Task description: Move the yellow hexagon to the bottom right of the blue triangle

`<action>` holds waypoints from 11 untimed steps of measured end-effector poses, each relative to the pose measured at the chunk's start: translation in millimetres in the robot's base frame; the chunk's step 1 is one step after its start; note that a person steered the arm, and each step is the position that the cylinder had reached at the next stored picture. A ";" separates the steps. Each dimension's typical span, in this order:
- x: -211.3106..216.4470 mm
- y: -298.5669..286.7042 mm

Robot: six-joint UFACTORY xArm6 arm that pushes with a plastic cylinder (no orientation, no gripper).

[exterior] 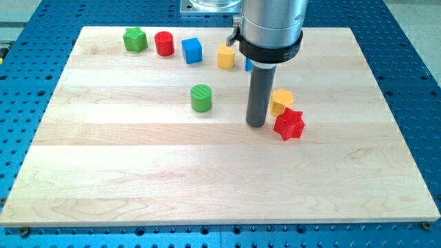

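Rod on our arm comes down from the silver housing (271,27) at the view's top, and my tip (257,125) sits on the wooden board (138,172) a bit right of centre. We carry no pincer, just the plain dark rod, so nothing is clenched or grasped. Yellow hexagon (281,101) lies just to the view's right of the rod, slightly above tip level, very close to it; we cannot tell if they touch. Red star (289,125) sits just below and right of the hexagon, touching it or nearly so, and just right of the tip. Blue triangle (249,65) shows only as a small blue sliver at the rod's left edge, under the black collar; most of it is hidden, so we cannot make out its shape from this view. It is up the board from the hexagon, on the other side of the rod. Another yellow block (226,56), shape unclear, stands left of that sliver. Blue cube (192,50) is further left, then red cylinder (164,43), then green star-like block (135,39), all in a loose row along the view's top. Green cylinder (201,98) stands alone near mid-board, left of the rod, well apart from the tip. Blue perforated table (413,83) surrounds the board.
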State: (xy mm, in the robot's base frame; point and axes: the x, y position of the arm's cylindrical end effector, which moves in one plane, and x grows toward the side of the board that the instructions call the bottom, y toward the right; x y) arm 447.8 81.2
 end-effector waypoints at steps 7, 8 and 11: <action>-124.5 130.5; -181.8 154.7; -163.8 90.4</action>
State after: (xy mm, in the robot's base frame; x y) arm 284.0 171.6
